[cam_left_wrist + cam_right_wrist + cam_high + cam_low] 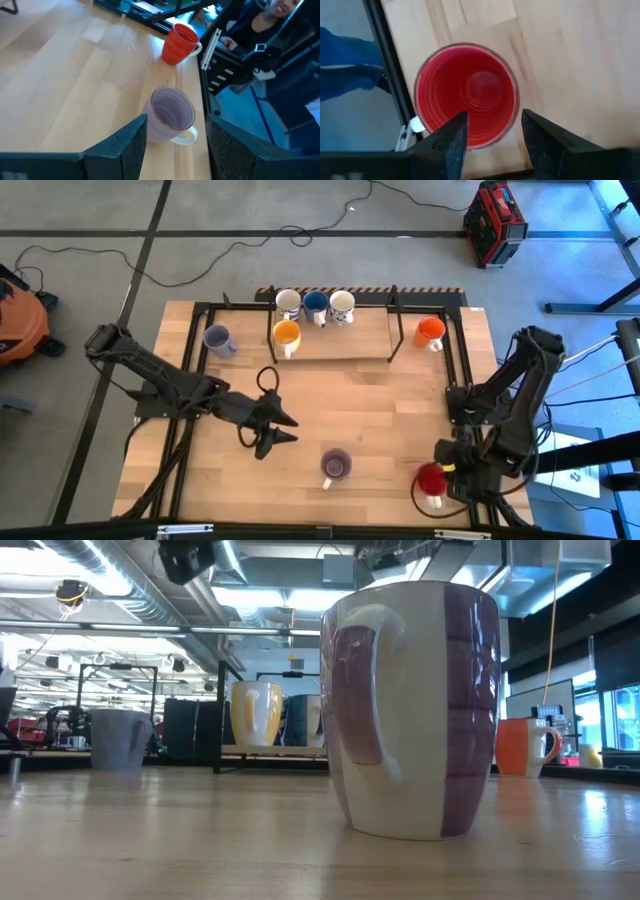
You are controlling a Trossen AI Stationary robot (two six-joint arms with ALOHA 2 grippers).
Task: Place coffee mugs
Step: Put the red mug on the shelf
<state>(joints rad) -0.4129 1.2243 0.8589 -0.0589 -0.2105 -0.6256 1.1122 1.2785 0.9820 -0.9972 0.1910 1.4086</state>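
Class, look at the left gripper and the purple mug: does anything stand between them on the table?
Nothing visible does. The left gripper, open, points toward the purple mug, with only bare table between them. The red mug stands farther off, under the right gripper.

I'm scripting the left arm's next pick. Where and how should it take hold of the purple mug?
Probably by the rim wall of the purple mug, dropping in from above with one finger inside. It stands upright, mouth open, handle toward the table's front edge, so grip a side away from it. The left gripper is open nearby.
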